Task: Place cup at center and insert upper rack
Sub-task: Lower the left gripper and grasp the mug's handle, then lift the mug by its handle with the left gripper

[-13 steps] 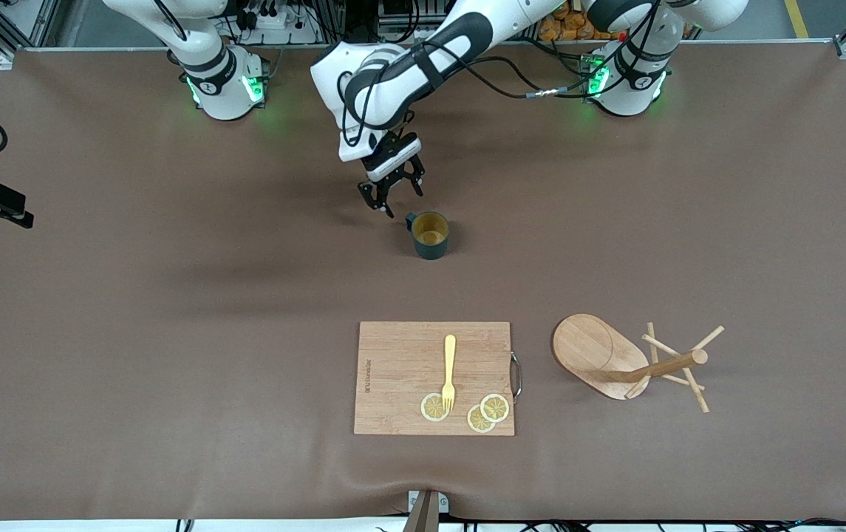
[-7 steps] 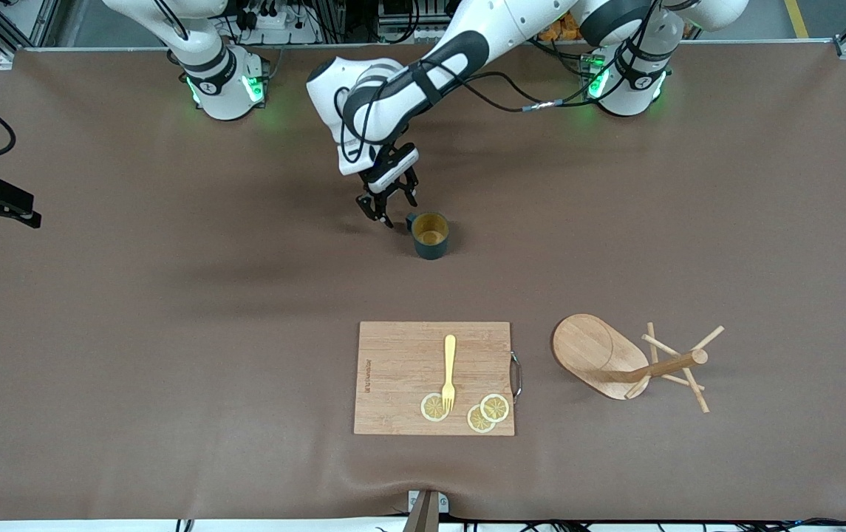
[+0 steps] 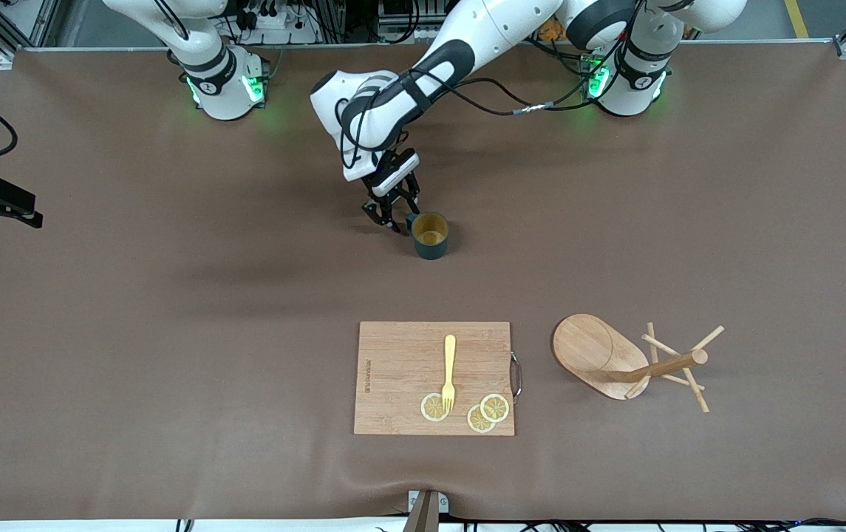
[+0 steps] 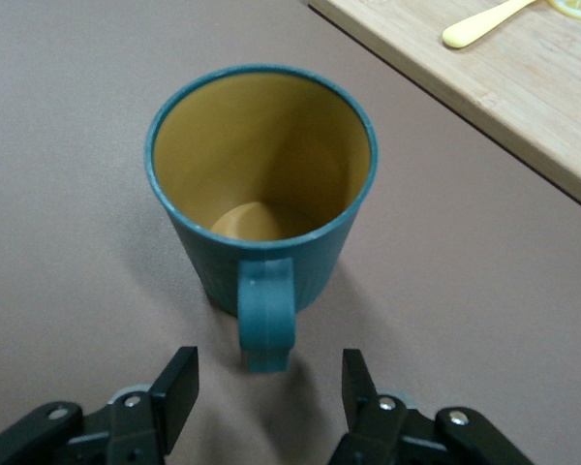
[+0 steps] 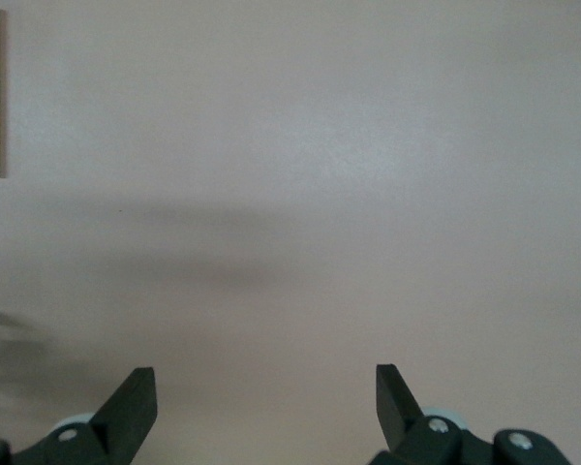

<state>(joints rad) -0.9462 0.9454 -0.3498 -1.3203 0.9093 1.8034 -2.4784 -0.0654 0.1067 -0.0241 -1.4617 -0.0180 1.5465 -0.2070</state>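
Left gripper (image 4: 268, 387) – fingers apart, nothing held – straddles teal cup's (image 4: 261, 184) handle (image 4: 266, 315); centre before squeezing; right gripper (image 5: 266, 402) waits, wide.

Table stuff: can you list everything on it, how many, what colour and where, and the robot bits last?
cup: one, dark teal with a yellowish inside, upright near the table's middle, farther from the front camera than the cutting board.
cutting board: one, light wood with a metal handle, nearer the front camera.
fork: one, yellow, lying on the cutting board.
lemon slices: three, yellow, on the cutting board's near edge; the fork's tines lie on one.
upper rack: one, light wood, standing upright beside the cutting board, toward the left arm's end.
table: one, brown cover.
left claw: one, black, open, fingers either side of the cup's handle, not gripping.
right claw: one, black, open, waiting over bare table.
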